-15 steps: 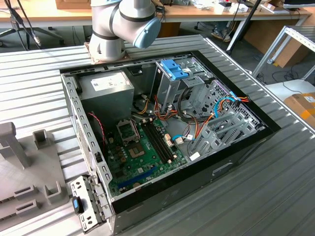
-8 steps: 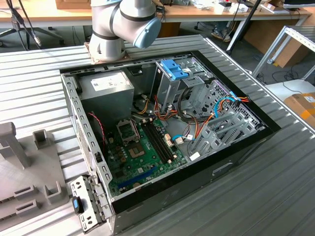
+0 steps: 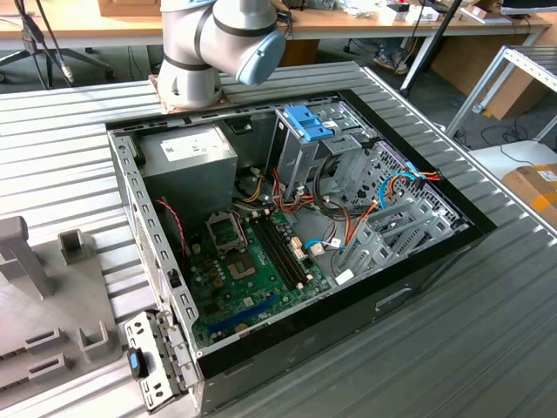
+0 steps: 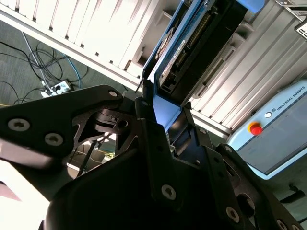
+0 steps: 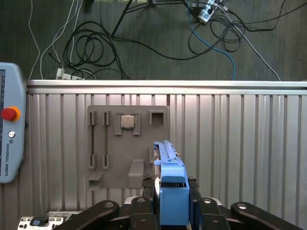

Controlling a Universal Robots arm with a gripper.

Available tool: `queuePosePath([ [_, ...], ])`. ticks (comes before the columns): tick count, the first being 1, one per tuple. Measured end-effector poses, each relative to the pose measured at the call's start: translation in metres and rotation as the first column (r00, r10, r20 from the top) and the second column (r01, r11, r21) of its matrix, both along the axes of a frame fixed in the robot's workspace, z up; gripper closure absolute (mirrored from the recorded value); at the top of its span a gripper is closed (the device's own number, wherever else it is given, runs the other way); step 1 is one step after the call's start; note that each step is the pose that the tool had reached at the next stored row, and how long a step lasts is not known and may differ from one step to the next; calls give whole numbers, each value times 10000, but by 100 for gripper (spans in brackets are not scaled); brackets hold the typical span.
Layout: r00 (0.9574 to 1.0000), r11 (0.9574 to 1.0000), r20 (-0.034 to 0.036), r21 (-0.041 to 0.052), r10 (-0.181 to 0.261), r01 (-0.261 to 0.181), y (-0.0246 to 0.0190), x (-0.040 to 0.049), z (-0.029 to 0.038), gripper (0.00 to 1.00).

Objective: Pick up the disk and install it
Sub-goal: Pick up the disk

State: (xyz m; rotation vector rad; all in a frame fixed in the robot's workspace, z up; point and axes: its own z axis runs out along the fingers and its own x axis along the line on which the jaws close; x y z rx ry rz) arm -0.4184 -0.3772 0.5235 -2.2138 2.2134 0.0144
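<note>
My gripper is shut on the disk, a flat black drive framed by bright blue rails with a blue end tab. In the first wrist view the drive stands edge-on between the black fingers, high above the ribbed metal table. The second wrist view shows the disk from the side, its black body and connector edge sticking out past the gripper. The open computer case lies on the table in the exterior view, with a tall silver cage inside it.
A grey fixture plate with slots and a small square chip lies on the table beneath the gripper. A pendant with a red button sits at the table edge. Cables run over the floor. A blue clip tops the cage.
</note>
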Motion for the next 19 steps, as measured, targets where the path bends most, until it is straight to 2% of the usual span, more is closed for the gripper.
queuePosePath([
  [6,10000,10000,0,0,0,0,4,103,0,64],
  [10,10000,10000,1,1,0,0,12,243,0,64],
  [15,10000,10000,0,0,0,0,17,365,0,64],
  [19,10000,10000,0,0,1,-1,21,414,0,64],
])
